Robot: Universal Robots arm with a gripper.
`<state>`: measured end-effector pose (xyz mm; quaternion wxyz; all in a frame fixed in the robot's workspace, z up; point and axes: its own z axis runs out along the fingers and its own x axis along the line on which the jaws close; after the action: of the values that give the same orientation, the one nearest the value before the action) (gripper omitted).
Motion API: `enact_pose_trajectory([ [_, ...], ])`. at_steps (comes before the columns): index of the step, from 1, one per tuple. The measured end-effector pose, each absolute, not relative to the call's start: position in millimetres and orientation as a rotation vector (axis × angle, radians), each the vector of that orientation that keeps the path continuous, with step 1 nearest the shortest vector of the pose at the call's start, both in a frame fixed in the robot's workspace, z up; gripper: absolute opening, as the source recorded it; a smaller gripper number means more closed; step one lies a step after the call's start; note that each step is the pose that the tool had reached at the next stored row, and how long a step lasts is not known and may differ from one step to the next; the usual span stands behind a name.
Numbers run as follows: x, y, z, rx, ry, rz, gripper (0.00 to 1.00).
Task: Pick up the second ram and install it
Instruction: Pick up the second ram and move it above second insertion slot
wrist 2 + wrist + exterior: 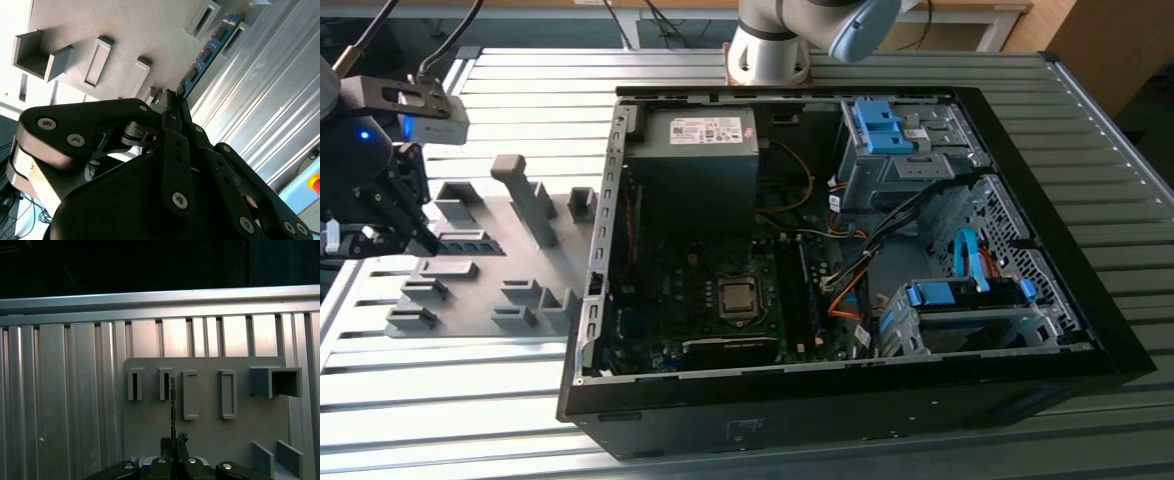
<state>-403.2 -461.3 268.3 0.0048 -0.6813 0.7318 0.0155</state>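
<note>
I can pick out the stick only faintly in the exterior view. There the gripper (384, 228) sits at nine o'clock, partly cut off by the exterior view's left edge, and its fingers are lost in dark clutter above the grey holder plate (470, 300). The open computer case (854, 405) lies at three o'clock from that plate, well apart from the gripper.

In both wrist views the gripper (175, 100) (173, 441) has its jaws drawn narrow, clamped on the near end of the second ram (206, 54). The stick reaches out over the holder plate (90, 25). I cannot tell whether its far end touches a slotted block (239, 36) or hangs free of it.

In the second wrist view the stick is a thin, narrow blue-green board with a row of black chips. In the first wrist view it shows edge-on (173, 400), a dark sliver crossing a slotted block (165, 384).
</note>
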Motion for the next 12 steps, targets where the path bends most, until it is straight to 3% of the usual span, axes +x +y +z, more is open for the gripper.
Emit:
enact_pose_trajectory([
  [12, -403.3, -461.3, 275.1, -2.134, 2.292, 0.048, 0.14],
])
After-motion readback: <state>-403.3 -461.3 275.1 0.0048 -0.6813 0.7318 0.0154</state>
